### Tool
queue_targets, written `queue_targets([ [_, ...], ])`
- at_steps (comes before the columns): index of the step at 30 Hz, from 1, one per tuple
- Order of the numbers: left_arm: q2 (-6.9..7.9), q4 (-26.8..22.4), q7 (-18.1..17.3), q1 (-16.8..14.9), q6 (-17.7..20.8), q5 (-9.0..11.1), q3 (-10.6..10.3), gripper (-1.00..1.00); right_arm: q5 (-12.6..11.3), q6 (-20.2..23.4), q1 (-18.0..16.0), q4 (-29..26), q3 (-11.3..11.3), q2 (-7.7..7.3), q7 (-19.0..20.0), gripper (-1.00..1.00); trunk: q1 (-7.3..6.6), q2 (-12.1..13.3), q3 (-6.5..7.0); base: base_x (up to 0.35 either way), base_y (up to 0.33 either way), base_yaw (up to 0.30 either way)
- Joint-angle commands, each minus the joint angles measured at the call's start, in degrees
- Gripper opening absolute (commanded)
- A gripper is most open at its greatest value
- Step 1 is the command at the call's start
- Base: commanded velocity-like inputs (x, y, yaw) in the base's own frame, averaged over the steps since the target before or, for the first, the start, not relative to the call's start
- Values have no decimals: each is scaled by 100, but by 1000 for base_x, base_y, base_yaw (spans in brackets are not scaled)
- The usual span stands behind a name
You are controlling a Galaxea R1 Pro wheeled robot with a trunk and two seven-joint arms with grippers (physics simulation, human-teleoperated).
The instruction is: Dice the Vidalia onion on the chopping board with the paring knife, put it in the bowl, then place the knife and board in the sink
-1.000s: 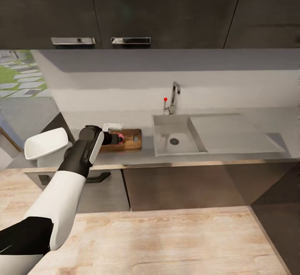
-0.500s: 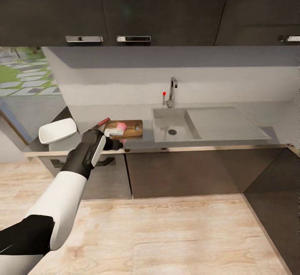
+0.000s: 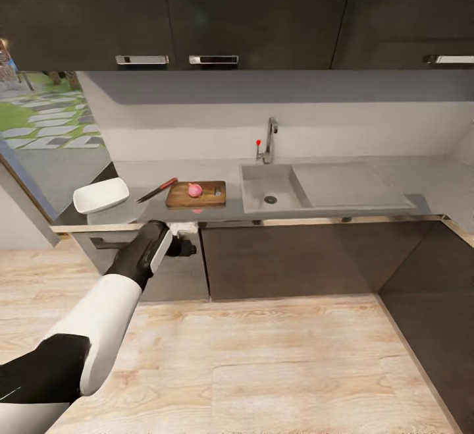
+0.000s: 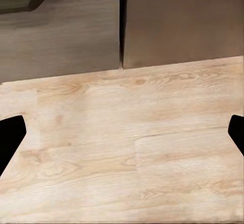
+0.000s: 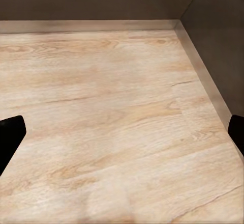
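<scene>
"Where's everything sitting?"

"Big things first. The worktop (image 3: 368, 213) runs along the wall, with the sink (image 3: 266, 187) set into it under the tap (image 3: 268, 139). Left of the sink lies the chopping board (image 3: 196, 194) with the pinkish onion (image 3: 195, 189) resting on it, not cut as far as I can tell. The white bowl (image 3: 101, 195) stands further left, near the worktop's end. The little red-handled knife (image 3: 157, 190) lies on the steel between bowl and board, just off the board's edge."

"And the arms?"

"The left gripper (image 3: 186, 239) hangs in front of the cabinet doors, below the worktop's edge. Its fingers (image 4: 10, 135) sit wide apart over bare floor, holding nothing. The right gripper (image 5: 122, 137) is spread the same way over the floor, also empty-handed."

"What might go wrong?"

"I'd say the reach. Coming up for the knife from so low, the arm could clip the worktop's lip. The knife lies flat on slick steel, so a careless pinch could skid it. The round onion could roll off."
</scene>
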Motion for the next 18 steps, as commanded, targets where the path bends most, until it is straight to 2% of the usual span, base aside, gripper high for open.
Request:
queue_targets([
  [1,0,251,11,-4,-171,18,-11,100,61,-6,-4,0,-27,2,-40,100,2,-12,-11,-10,0,0],
  [4,-20,1380,9,-2,-1170,15,-12,100,61,-6,-4,0,-27,1,-40,100,2,-12,-11,-4,0,0],
  [5,-26,1615,9,-2,-1390,14,-12,100,61,-6,-4,0,-27,1,-40,100,2,-12,-11,-2,0,0],
  [7,-39,2611,8,-2,-2379,11,-15,100,61,5,-4,0,-30,1,-39,100,2,-12,-11,-1,0,0],
  [8,-43,2874,8,-2,-2656,11,-16,100,61,15,-4,0,-32,1,-39,100,2,-12,-11,0,0,0],
  [10,-78,3793,6,6,-3975,14,-19,100,61,71,-4,0,-39,-3,-36,100,2,-12,-11,0,0,0],
  [11,-89,4034,3,32,-4446,16,-19,100,61,88,-4,0,-44,-8,-36,100,2,-12,-11,0,0,0],
  [13,-97,4195,2,89,-4760,17,-20,100,61,98,-4,0,-47,-11,-36,100,2,-12,-11,0,0,0],
  [14,-95,4335,5,227,-5072,17,-20,100,61,107,-4,-1,-55,-17,-34,100,2,-12,-11,0,0,0],
  [16,-78,4408,7,413,-5352,18,-20,100,61,112,-4,-1,-59,-23,-33,100,2,-12,-11,0,0,0],
  [18,-46,4457,13,755,-5930,20,-20,100,61,115,-4,-1,-61,-31,-32,100,2,-12,-11,0,0,0],
])
